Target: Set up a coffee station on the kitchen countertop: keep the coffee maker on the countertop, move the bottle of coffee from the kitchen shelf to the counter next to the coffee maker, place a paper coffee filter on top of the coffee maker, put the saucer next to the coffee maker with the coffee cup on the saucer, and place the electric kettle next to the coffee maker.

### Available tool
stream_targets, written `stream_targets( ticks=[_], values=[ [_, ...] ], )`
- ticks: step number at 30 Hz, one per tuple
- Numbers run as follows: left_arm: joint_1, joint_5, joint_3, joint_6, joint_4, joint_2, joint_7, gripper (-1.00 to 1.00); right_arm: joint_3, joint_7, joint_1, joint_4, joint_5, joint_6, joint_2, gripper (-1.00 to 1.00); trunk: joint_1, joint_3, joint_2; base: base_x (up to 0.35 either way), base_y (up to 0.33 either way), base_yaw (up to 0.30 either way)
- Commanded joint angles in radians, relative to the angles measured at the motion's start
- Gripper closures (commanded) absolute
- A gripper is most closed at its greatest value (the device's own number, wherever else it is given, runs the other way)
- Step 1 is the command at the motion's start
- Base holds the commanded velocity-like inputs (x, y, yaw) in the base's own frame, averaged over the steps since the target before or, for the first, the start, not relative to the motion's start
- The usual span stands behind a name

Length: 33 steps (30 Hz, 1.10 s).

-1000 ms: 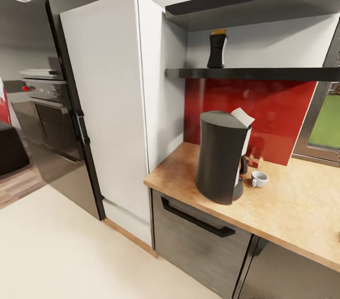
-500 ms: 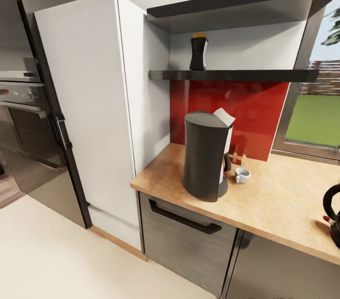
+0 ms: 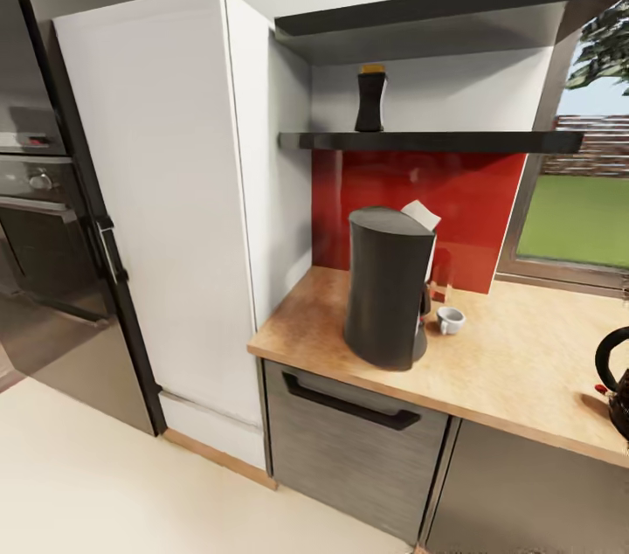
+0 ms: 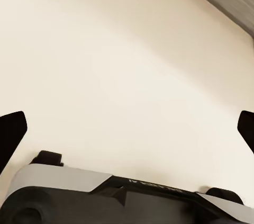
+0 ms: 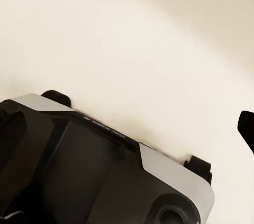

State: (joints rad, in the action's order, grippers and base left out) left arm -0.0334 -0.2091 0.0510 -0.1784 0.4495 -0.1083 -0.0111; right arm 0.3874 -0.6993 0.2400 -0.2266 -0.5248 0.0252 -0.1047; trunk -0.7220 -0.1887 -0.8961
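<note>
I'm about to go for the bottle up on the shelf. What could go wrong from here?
1. The small dark bottle with the golden-brown cap stands near the end of the thin glossy black shelf, close to the white cabinet wall; an arm could knock it over.
2. The tall dark grey coffee maker with the white paper filter loose on top sits right below; a reaching arm may brush the filter off.
3. The small white cup beside it could get bumped.
</note>
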Motion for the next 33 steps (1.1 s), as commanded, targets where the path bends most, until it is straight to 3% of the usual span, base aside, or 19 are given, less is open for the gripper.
stream_targets(
  ticks=[1, 22, 33],
  values=[
    [0.0, -0.004, 0.003, -0.001, 0.002, -0.001, -0.001, -1.0, 0.008, -0.005, 0.001, 0.0, -0.011, 0.003, 0.0, -1.0, 0.0, -0.001, -0.001, 0.0, 0.16, -0.207],
    [0.0, -0.004, 0.004, -0.001, 0.002, -0.001, -0.001, -1.0, 0.008, -0.005, 0.001, 0.0, -0.011, 0.003, 0.0, -1.0, 0.0, 0.007, -0.001, -0.036, 0.088, -0.19],
    [0.0, -0.004, 0.003, -0.001, 0.002, -0.001, -0.001, -1.0, 0.008, -0.005, 0.001, -0.001, -0.01, 0.003, 0.0, -1.0, 0.0, 0.007, -0.001, 0.086, 0.007, -0.035]
  ],
)
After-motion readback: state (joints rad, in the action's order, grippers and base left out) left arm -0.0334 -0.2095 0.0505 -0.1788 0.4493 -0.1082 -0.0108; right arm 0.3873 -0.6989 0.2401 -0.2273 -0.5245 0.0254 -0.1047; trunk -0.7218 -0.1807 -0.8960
